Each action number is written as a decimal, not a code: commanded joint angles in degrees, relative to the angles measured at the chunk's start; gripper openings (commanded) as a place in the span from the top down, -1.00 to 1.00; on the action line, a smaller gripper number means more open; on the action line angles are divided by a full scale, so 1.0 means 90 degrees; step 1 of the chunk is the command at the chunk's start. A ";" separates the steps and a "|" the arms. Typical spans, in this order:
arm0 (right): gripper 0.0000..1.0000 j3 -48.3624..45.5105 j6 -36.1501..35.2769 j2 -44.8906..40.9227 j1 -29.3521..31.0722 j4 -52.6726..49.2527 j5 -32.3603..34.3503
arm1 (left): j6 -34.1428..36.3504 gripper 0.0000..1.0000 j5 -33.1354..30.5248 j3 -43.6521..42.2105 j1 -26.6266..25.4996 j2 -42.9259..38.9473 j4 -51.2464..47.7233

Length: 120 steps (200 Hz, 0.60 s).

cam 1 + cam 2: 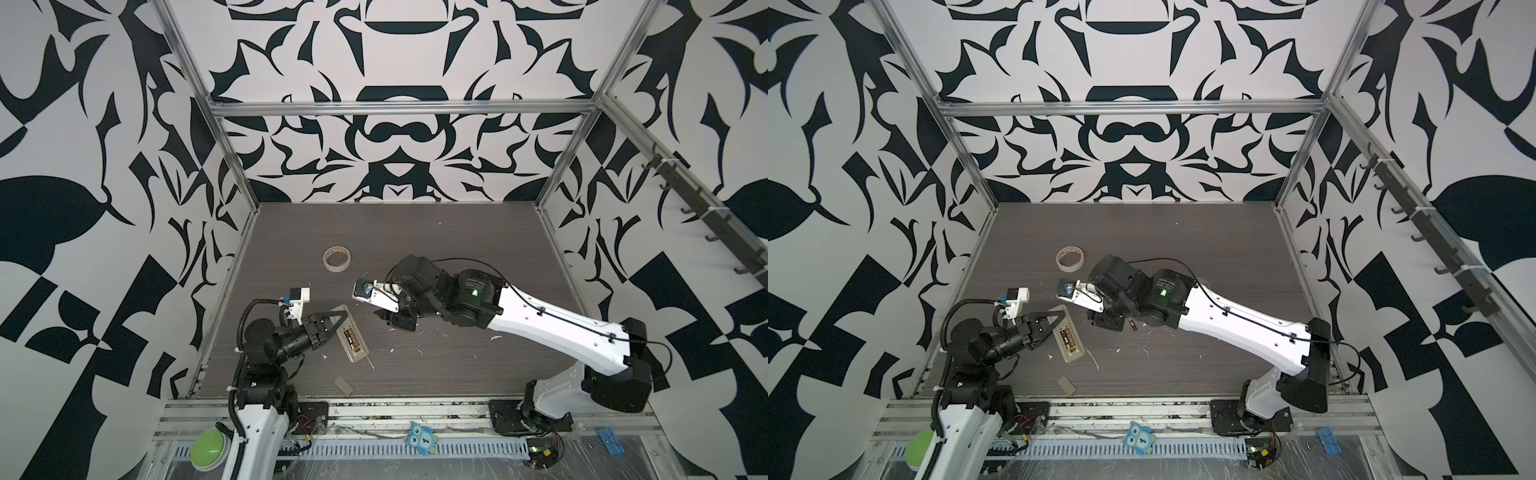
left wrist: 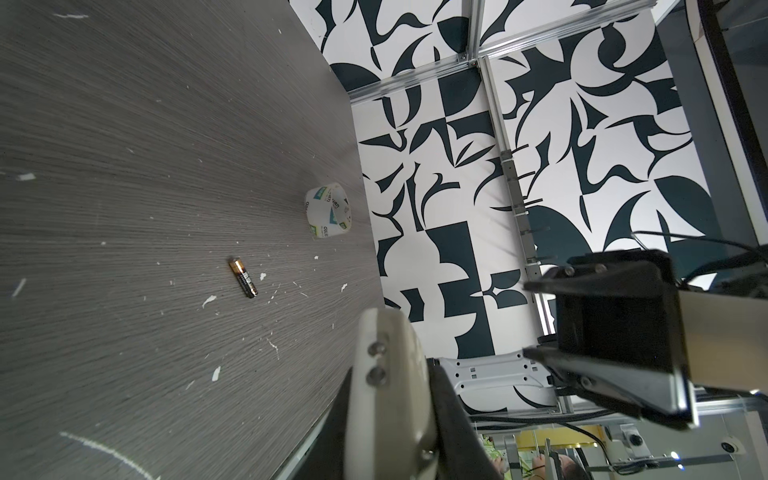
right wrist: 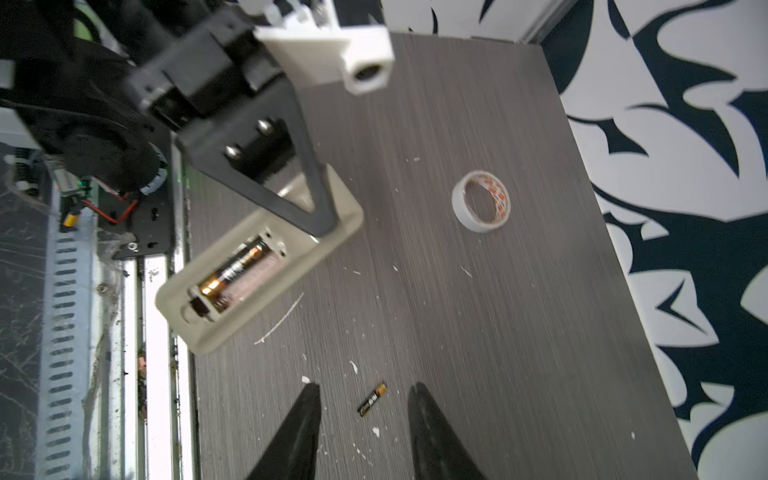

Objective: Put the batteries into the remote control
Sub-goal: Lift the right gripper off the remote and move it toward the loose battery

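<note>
The remote control is beige and lies back up, with its battery bay uncovered. My left gripper is shut on the remote's far end. One of the batteries sits in the bay, dark with a copper end. The second battery lies loose on the table. My right gripper hangs open above that battery, one finger on each side, touching nothing. In the left wrist view the remote stands edge-on between my dark fingers, and the loose battery shows beyond it.
A roll of tape lies behind both grippers, toward the table's middle. A small beige cover rests near the front edge. White scraps are scattered over the dark wood-grain table. Patterned walls close in three sides.
</note>
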 commanded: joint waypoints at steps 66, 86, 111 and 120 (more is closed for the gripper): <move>0.16 -0.0622 0.1061 -0.0126 -0.0877 -0.0098 0.0184 | 0.0413 1.00 -0.0247 0.0437 -0.0012 0.0110 -0.0342; 0.16 -0.0731 0.1229 -0.0004 -0.1036 -0.0089 0.0167 | 0.0514 1.00 -0.0263 0.0471 -0.0017 0.0154 -0.0402; 0.15 -0.0849 0.1415 0.0130 -0.1240 -0.0026 0.0057 | 0.0707 1.00 -0.0342 0.0547 -0.0016 0.0117 -0.0680; 0.15 -0.0869 0.1479 0.0200 -0.1328 -0.0040 -0.0053 | 0.0796 1.00 -0.0390 0.0571 -0.0021 0.0079 -0.0818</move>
